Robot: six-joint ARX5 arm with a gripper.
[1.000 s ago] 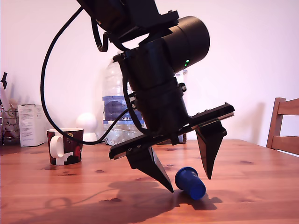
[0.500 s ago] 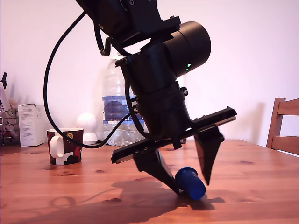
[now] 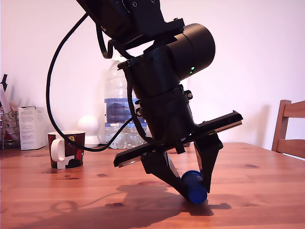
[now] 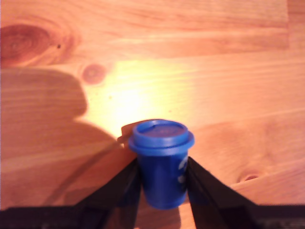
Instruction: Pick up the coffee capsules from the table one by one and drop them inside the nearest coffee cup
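Royal-blue coffee capsule point(image 3: 193, 186) lies tipped on its side on the reddish-brown pine surface point(image 3: 262, 191), pinched between the two black fingers point(image 3: 164, 171) of the gripper point(image 3: 188, 183); jaws closed on the capsule body, both fingers touching it. In the wrist view the capsule point(image 4: 163, 164) sits squarely between the fingers point(image 4: 121, 188), wider rimmed end tilted toward the camera, narrow end away from it, fingers pressed against its tapered sides just below the rim. Capsule appears to touch the surface, fingertips down at the wood; cannot tell if it is lifted at all. Arm is black, tilted, with a thick cylindrical motor housing point(image 3: 193, 45) showing a small green light, and a black cable point(image 3: 52, 95) looping down on the exterior view's left. Coffee cup point(image 3: 66, 149) stands upright well apart from the capsule, toward the exterior view's left and further back, white handle facing the camera, dark black-red-white pattern outside. Behind the arm a clear plastic water bottle point(image 3: 116, 107) with a blue label, partly hidden. A white round object point(image 3: 88, 126) sits just behind the cup, a white carton point(image 3: 32, 127) further left. Wooden chair back point(image 3: 289, 128) at the exterior view's right edge. Knots and grain visible in the wood point(image 4: 28, 43) in the wrist view, gripper shadow across it.
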